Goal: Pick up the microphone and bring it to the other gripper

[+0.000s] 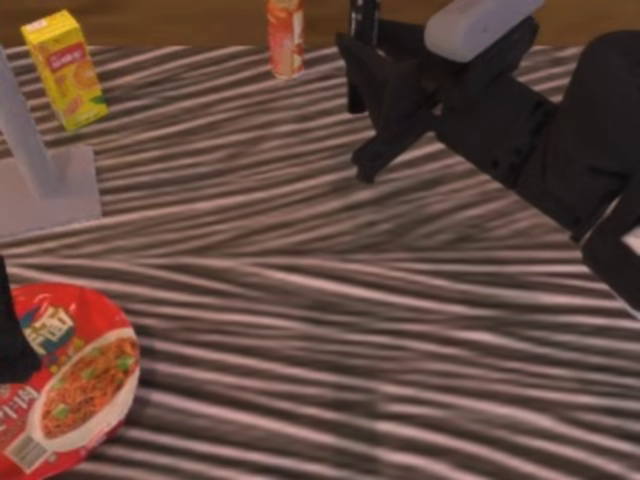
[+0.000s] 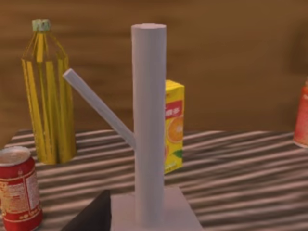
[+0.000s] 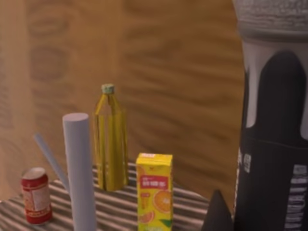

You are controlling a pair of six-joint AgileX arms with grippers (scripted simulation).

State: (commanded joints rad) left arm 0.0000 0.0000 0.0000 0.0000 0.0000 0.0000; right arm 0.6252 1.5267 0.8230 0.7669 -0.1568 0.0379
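Right tool (image 1: 352, 108) is at the counter's (image 1: 330, 330) far edge, right of centre, and its jaws look spread, gripping nothing. The mic (image 1: 362, 16) stands upright just beyond the tool's far finger, and I can't tell if they touch. In the right wrist view the mic (image 3: 272, 144) fills the side of the frame, mesh head up. Left tool (image 1: 10, 335) is parked at the left edge by the noodle bowl (image 1: 75, 395) – its state I cannot tell.

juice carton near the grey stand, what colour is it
Yellow, with an orange fruit picture and a red label: the juice carton shows best in the right wrist view.
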